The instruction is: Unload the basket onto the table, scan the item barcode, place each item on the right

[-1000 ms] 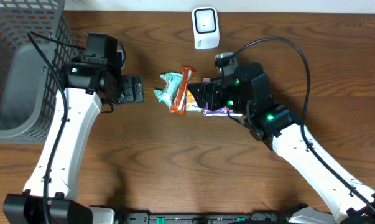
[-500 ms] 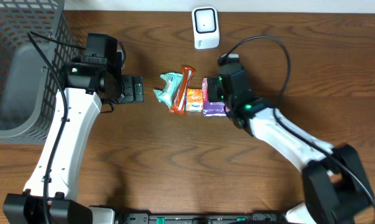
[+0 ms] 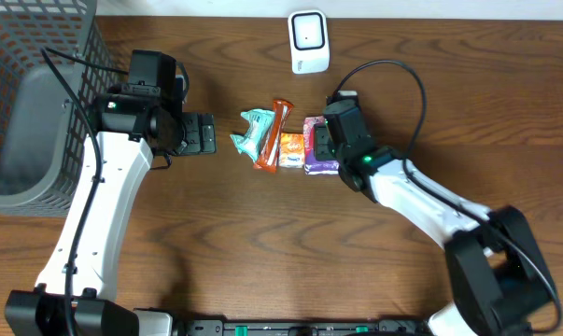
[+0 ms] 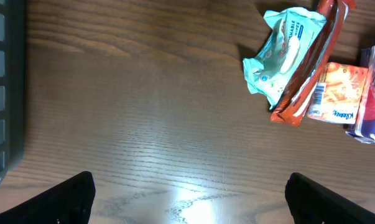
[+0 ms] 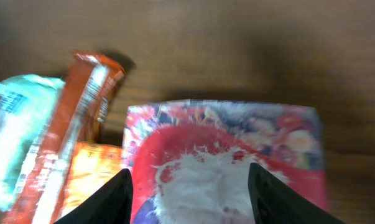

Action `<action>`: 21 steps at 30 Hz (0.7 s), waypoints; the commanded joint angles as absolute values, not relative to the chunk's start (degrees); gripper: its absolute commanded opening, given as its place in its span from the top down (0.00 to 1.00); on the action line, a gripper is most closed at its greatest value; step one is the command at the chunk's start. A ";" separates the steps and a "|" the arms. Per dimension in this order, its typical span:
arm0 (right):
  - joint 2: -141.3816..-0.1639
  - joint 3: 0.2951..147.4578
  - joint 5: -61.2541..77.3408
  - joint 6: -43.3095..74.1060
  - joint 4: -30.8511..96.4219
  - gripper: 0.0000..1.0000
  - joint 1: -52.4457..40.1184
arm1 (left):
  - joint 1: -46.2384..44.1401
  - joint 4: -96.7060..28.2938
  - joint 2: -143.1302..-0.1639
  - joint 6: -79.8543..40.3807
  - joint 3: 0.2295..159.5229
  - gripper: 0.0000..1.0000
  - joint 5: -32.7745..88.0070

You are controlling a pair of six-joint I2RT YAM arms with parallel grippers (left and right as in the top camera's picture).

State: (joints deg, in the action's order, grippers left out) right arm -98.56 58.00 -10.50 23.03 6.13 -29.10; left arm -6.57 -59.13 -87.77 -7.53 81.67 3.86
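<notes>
Now that the right hand (image 5: 188,177) has swung down over the purple packet (image 5: 224,127), fingers apart astride it, a grasp for scanning looks near; the left hand (image 4: 190,199) gapes wide.

Right claw (image 5: 188,190) has swung over the purple pack (image 3: 320,162).

White arms (image 3: 94,215) (black cables (image 3: 393,70))

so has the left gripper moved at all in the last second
No. The left gripper sits open in the same spot beside the grey basket, with no shift either way.
</notes>
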 commanded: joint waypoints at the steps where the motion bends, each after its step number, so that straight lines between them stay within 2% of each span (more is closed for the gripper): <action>1: -90.76 58.11 -13.21 22.02 6.74 0.46 -29.45 | -6.50 -59.33 -87.99 -7.99 81.49 0.02 2.94; 6: -85.06 58.11 -13.19 22.02 8.27 0.55 -29.45 | -6.50 -59.33 -87.99 -8.01 81.49 0.02 2.94; 9: -84.71 58.08 -13.19 22.06 9.19 0.57 -29.45 | -6.50 -59.33 -87.99 -7.99 81.49 0.02 2.92; 21: -99.31 58.04 -12.99 22.28 11.60 0.62 -29.45 | -6.50 -59.33 -87.99 -7.99 81.49 0.02 2.94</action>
State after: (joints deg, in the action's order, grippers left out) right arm -95.15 58.00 -12.51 22.33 11.35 -29.10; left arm -6.57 -59.13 -87.77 -7.53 81.67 3.86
